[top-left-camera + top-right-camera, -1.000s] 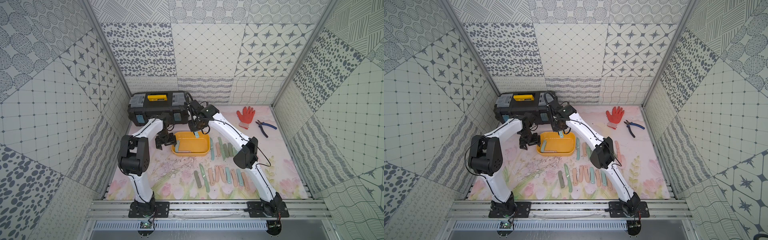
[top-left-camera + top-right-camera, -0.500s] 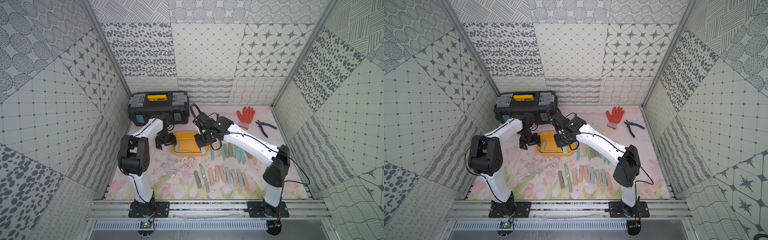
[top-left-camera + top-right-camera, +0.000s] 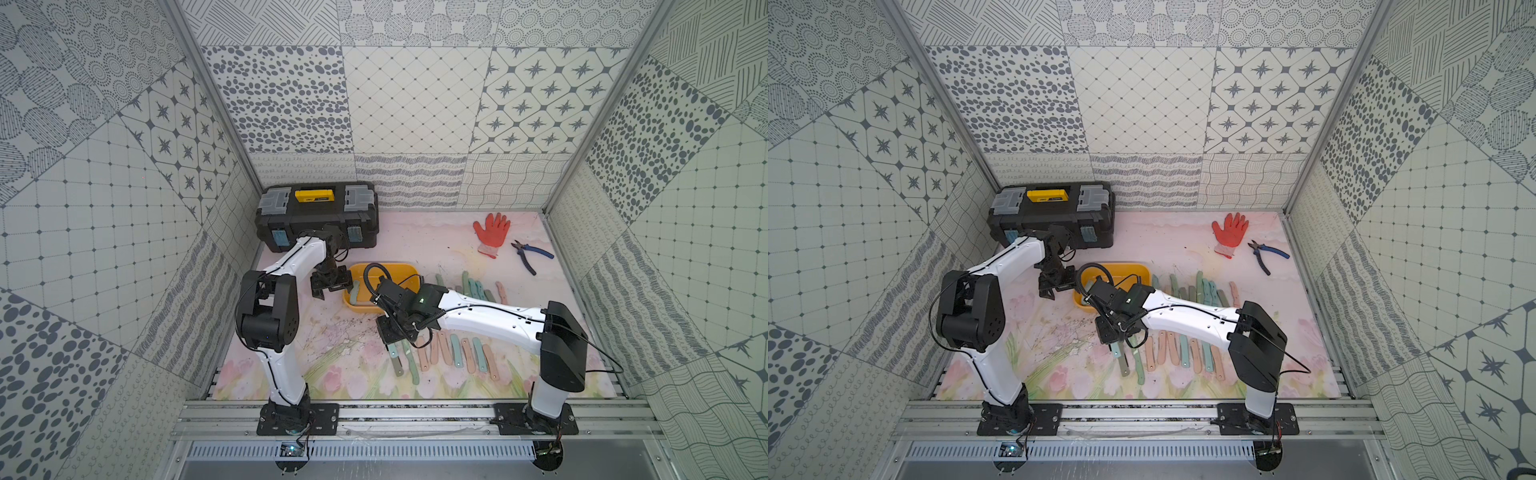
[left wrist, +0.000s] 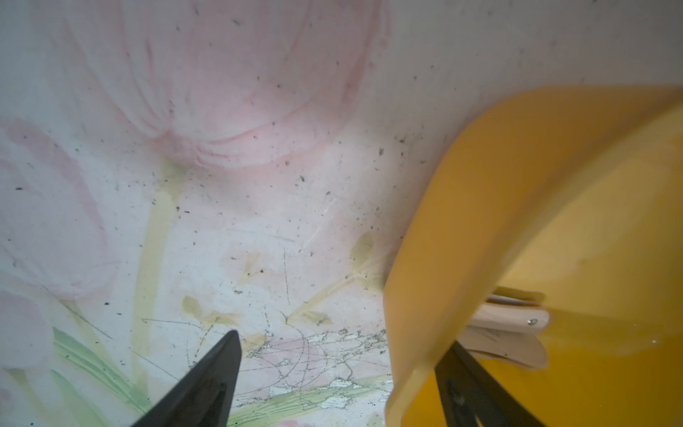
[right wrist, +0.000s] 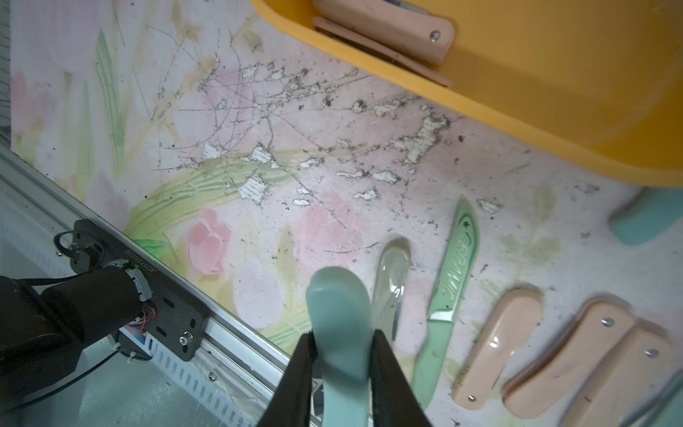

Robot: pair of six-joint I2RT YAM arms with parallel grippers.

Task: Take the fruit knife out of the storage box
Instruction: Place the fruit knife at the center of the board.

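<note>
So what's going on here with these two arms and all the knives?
The right gripper holds a teal fruit knife over the mat, outside the yellow storage box, by the front row of knives. The left gripper stands open astride the box's wall. A pink knife lies inside.

Worktop (image 3: 436,245) with a scuffed pink-tulip print. At the back lie a black toolbox (image 3: 318,216) in the left corner and, to the right, an orange glove (image 3: 491,232) beside blue-handled pliers (image 3: 532,255). The yellow storage box (image 3: 390,265) sits mid-surface, with two rows of pink and green fruit knives (image 3: 453,353) to its right and front.
</note>
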